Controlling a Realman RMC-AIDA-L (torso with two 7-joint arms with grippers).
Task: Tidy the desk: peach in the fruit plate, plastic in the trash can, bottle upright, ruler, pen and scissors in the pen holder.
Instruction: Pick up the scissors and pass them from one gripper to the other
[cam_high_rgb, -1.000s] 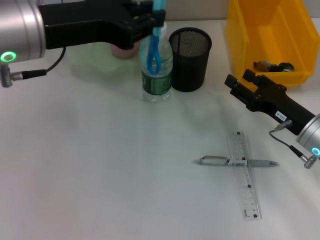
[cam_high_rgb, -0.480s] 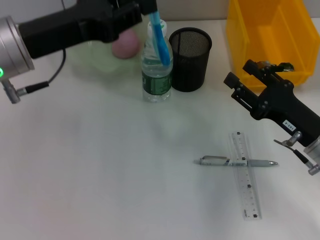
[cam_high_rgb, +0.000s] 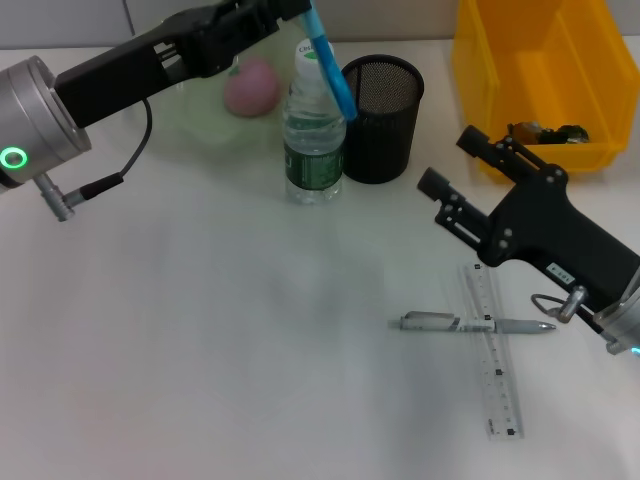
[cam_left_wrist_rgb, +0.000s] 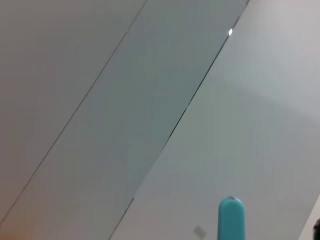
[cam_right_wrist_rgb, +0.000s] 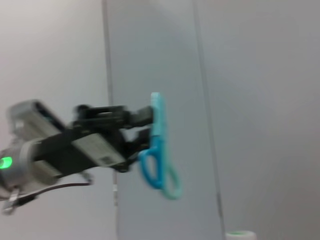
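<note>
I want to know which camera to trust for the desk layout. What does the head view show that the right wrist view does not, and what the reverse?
Only the head view shows the desk: the upright bottle, the pen holder, the peach, the pen lying across the ruler, the yellow bin and the right claw. Only the right wrist view shows the looped handles of the scissors. Both show the left claw holding the scissors up in the air.

Blue scissors (cam_high_rgb: 330, 70), black mesh pen holder (cam_high_rgb: 381, 120)
</note>
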